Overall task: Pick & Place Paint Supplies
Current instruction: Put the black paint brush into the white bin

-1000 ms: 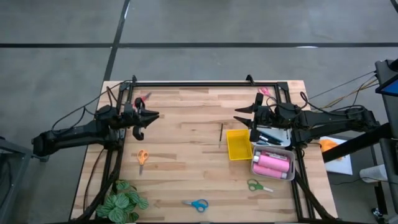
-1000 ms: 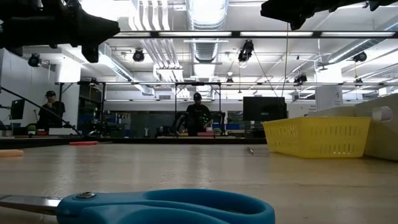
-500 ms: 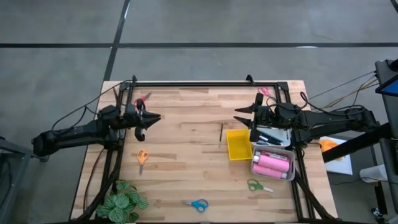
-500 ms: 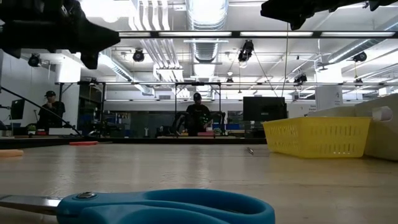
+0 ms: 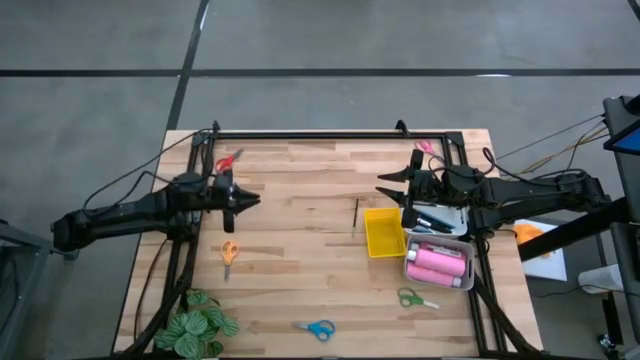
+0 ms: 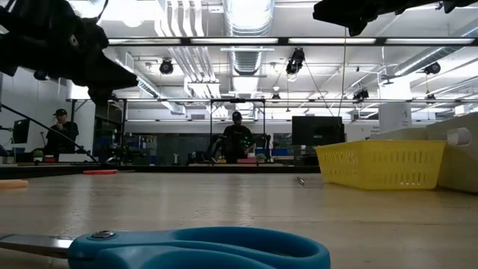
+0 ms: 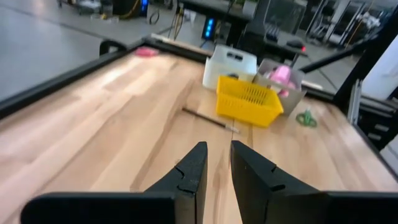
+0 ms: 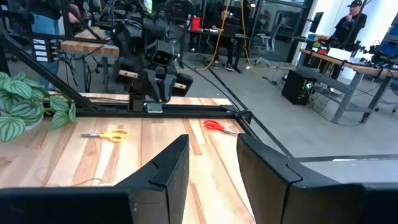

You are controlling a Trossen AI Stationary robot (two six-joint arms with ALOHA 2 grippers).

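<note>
Both grippers are held above the table, empty, fingers slightly parted: left gripper [image 7: 216, 171], right gripper [image 8: 211, 165]. Blue scissors [image 6: 187, 250] are seen large only in the low view.

Scattered scissors [image 5: 229, 252], thin brush [image 5: 355, 215], pink bottles [image 5: 437, 264] in tray

The blue scissors [image 6: 194, 250] are blurred and cut off by the low view's bottom edge — the white tray's [image 5: 441, 217] contents are long and dark, like pens.
</note>
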